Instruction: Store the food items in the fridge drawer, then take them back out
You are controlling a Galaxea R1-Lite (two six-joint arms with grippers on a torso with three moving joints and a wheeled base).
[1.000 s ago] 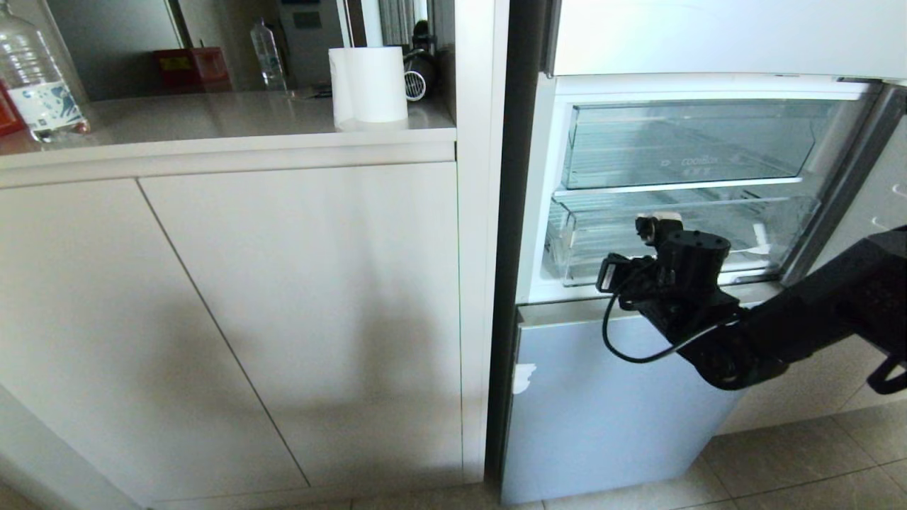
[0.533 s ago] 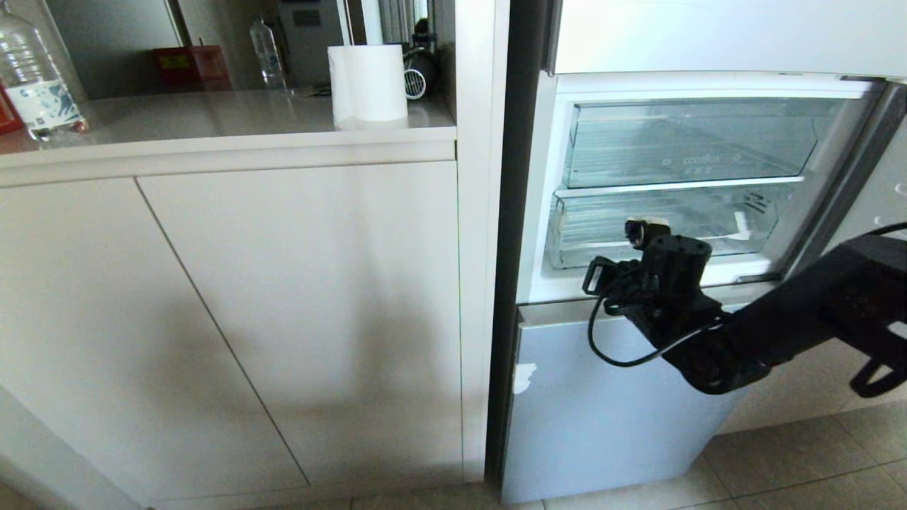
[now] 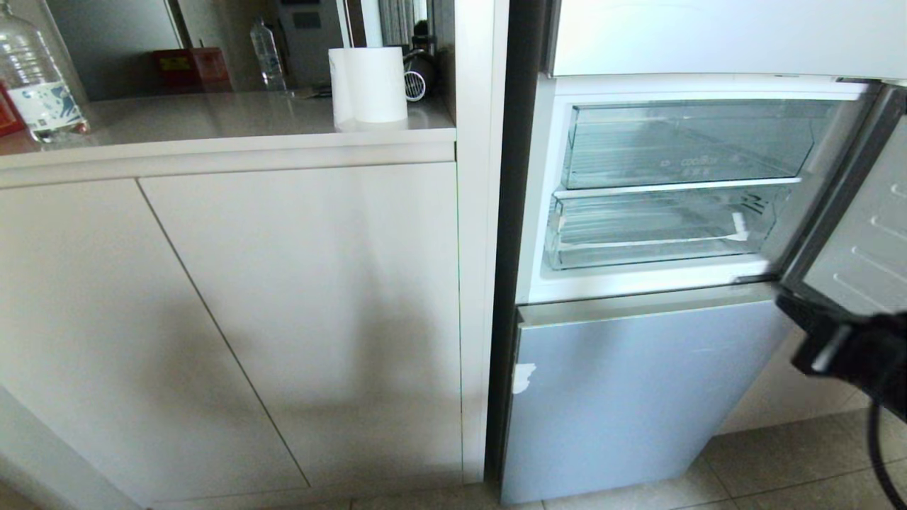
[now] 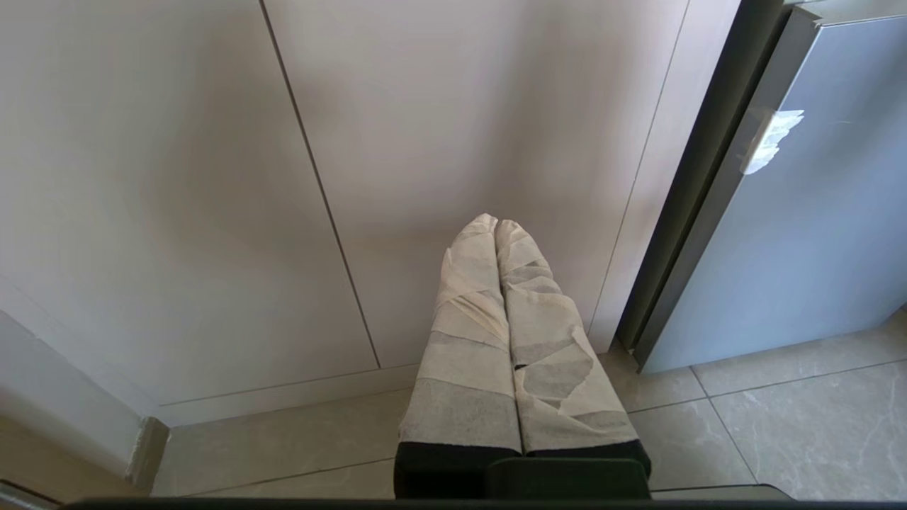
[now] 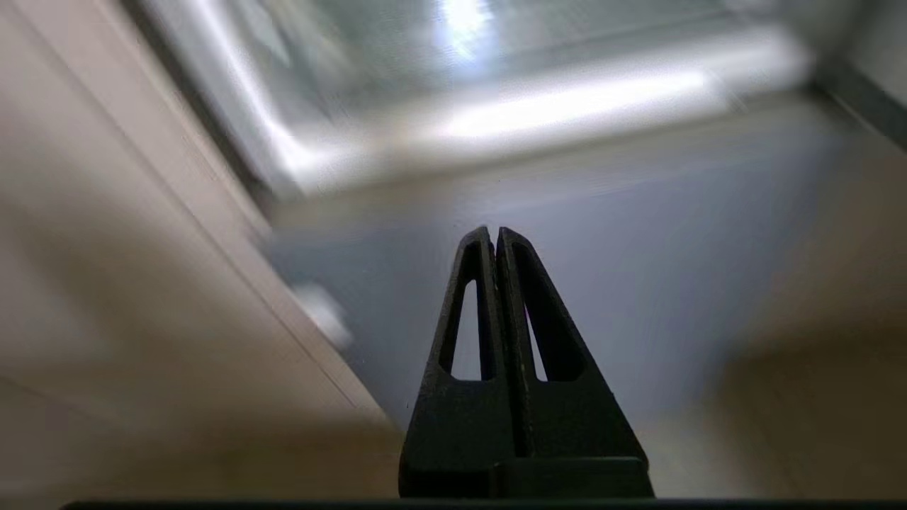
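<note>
Fridge drawer (image 3: pixel 659 230) pushed in (no food visible); right end effector (image 5: pixel 495 232) closed.

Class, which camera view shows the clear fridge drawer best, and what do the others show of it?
The head view: the fridge drawer shows whole and sharp. The right wrist view catches only a blur of the fridge; the left wrist view misses it.
</note>
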